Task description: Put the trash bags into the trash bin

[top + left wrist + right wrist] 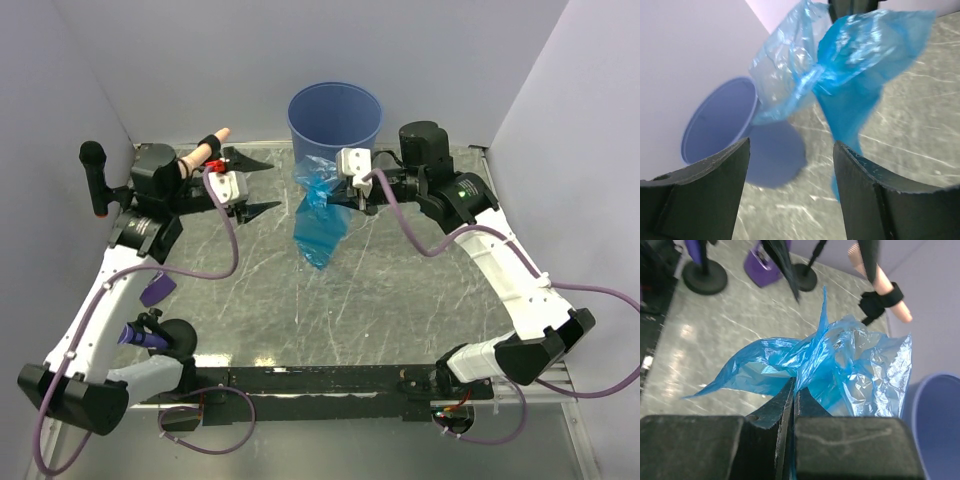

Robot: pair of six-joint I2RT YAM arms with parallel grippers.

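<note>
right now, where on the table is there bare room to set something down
The widest bare table patch is the middle, between the tip of the trash bag and the arm bases. Another lies inside the bent right arm. Crowded: the back, where trash bin, bag, left gripper and right gripper meet, and the left edge with a purple object and black stand.

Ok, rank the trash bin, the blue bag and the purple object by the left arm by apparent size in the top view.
1. trash bin, the broadest.
2. trash bag, long but narrower. Its top is lifted toward the camera, so it may look oversized.
3. purple object, clearly the smallest.
</note>
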